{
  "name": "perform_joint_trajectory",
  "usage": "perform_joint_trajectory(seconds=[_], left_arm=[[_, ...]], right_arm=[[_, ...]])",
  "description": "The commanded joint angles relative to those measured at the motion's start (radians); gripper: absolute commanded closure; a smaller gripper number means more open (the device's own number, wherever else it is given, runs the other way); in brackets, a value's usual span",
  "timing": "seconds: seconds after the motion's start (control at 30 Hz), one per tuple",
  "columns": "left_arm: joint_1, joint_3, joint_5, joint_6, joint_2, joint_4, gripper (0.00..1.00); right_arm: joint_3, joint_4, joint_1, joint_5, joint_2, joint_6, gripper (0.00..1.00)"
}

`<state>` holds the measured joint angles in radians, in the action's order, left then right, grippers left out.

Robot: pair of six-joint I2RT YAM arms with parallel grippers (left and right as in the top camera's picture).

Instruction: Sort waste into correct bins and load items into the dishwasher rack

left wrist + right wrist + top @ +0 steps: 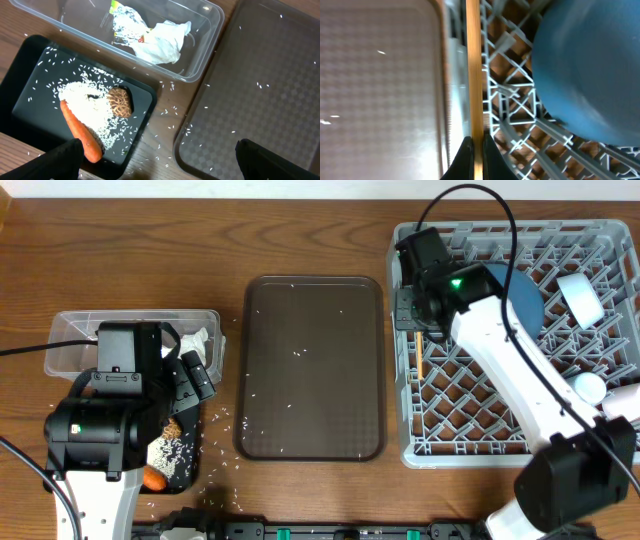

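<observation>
My right fingers [462,162] pinch the chopsticks [473,75] lengthwise at the dishwasher rack [408,420] edge, beside the blue plate [585,65] — to slip between pegs, I judge. My left fingers [55,165] hang spread above the black tray [30,100] — empty.

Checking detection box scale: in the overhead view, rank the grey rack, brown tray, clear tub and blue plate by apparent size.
1. grey rack
2. brown tray
3. clear tub, partly under the left arm
4. blue plate, partly hidden by the right arm
</observation>
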<state>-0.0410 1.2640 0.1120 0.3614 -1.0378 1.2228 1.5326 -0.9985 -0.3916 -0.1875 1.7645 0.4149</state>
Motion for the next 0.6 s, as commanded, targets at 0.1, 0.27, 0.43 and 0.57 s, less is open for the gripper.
perform_joint_trajectory(seconds=[0.1,0.27,0.43,0.57], left_arm=[[0.003,0.010,0.012,-0.013,0.000,0.000,0.02],[0.003,0.010,0.012,-0.013,0.000,0.000,0.02],[0.003,0.010,0.012,-0.013,0.000,0.000,0.02],[0.003,0.010,0.012,-0.013,0.000,0.000,0.02]], right_arm=[[-0.017,0.013,0.011,0.027,0.064,-0.058,0.92],[-0.014,0.026,0.011,0.091,0.037,-0.092,0.53],[-0.014,-0.014,0.002,0.162,-0.107,-0.091,0.44],[-0.014,-0.072,-0.033,0.198,-0.274,-0.090,0.34]])
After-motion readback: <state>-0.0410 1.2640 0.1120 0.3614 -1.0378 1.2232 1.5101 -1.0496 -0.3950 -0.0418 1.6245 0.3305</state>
